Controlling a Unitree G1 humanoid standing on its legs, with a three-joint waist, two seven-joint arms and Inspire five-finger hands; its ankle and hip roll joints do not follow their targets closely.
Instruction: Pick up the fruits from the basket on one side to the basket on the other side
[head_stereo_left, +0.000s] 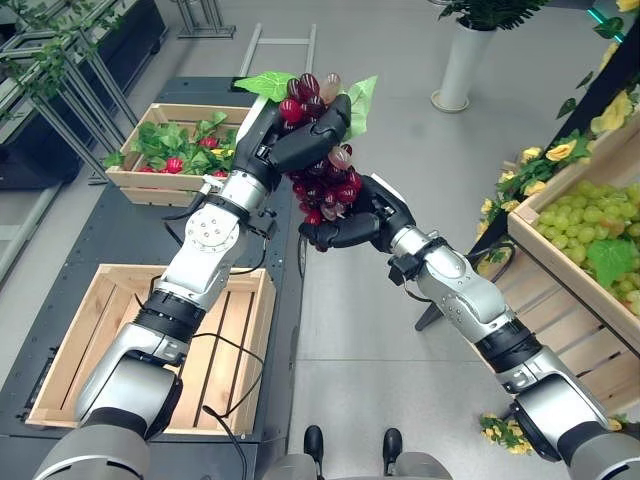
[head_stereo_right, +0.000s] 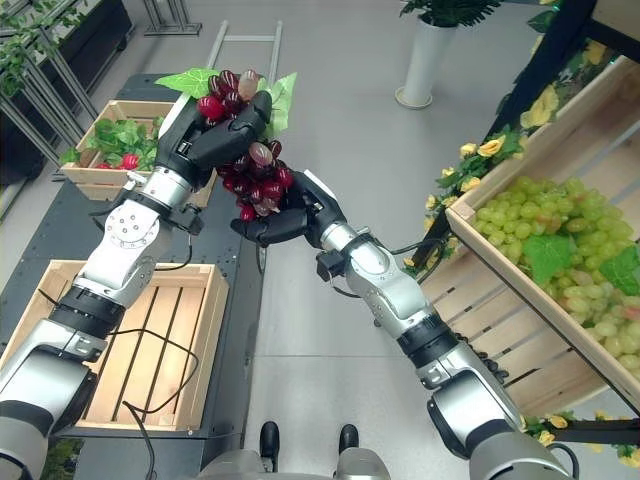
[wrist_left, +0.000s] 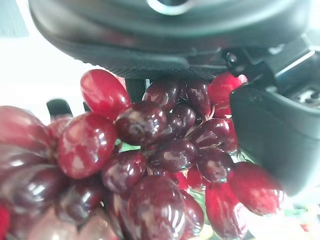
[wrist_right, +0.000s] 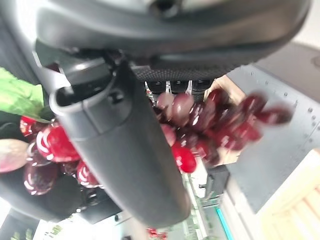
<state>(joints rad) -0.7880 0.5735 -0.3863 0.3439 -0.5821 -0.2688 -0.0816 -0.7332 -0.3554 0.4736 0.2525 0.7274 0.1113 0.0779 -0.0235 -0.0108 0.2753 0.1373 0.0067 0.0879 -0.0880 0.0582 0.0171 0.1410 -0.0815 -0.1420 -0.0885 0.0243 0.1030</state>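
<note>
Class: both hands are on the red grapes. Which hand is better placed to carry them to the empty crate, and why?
Left, probably. The left hand grips the top of the grapes, and its arm rises beside the empty crate. The right hand reaches across from the far side.

Both arms are silver-grey, with rounded shells and black bands at the joints. The left hand (head_stereo_left: 300, 140) and right hand (head_stereo_left: 360, 220) are glossy black, with thick fingers (head_stereo_left: 325, 125).
</note>
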